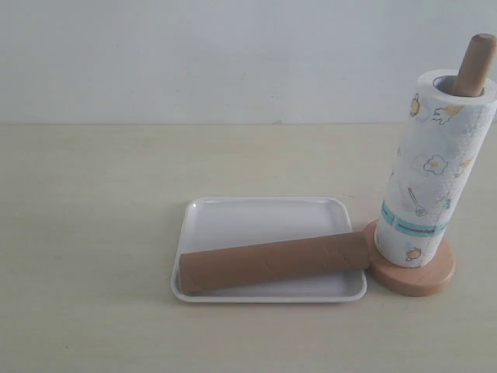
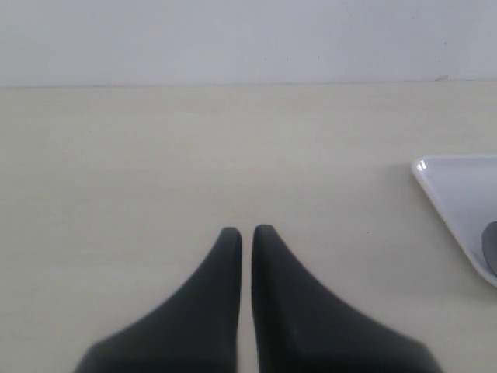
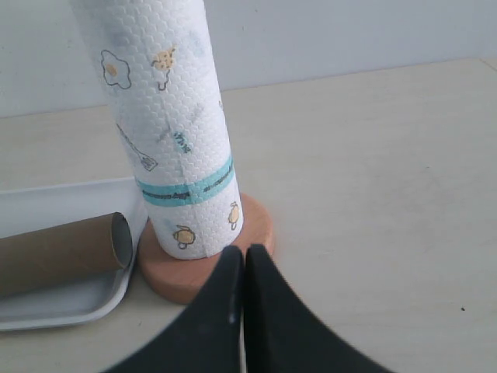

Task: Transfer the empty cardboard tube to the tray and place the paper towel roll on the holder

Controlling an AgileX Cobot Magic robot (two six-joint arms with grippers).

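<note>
Jaws of left gripper are together, only a thin slit between the black tips, nothing clamped. It hangs over bare table. One rounded corner of tray shows ahead of it and off to the side, well apart from the tips.

Jaws of right gripper are together too, tips meeting, holding nothing. Ahead of those tips sits holder. Its round wooden base is well apart from the tips. Directly in front of right gripper, paper towel roll stands upright on that base. It is white embossed paper with egg and utensil prints and a teal band near the low end. Left of the base, cardboard tube lies on its side in tray. Its open hollow end reaches over the rim, just beside the holder base; contact there is unclear.

Exterior view shows the same layout. The plain brown tube is slanted across tray, one end inside near a corner, the other poking past the rim toward holder. The roll is threaded on post, whose rounded top sticks out of the roll's core, leaning a little. Tray and holder sit side by side on the pale table.
</note>
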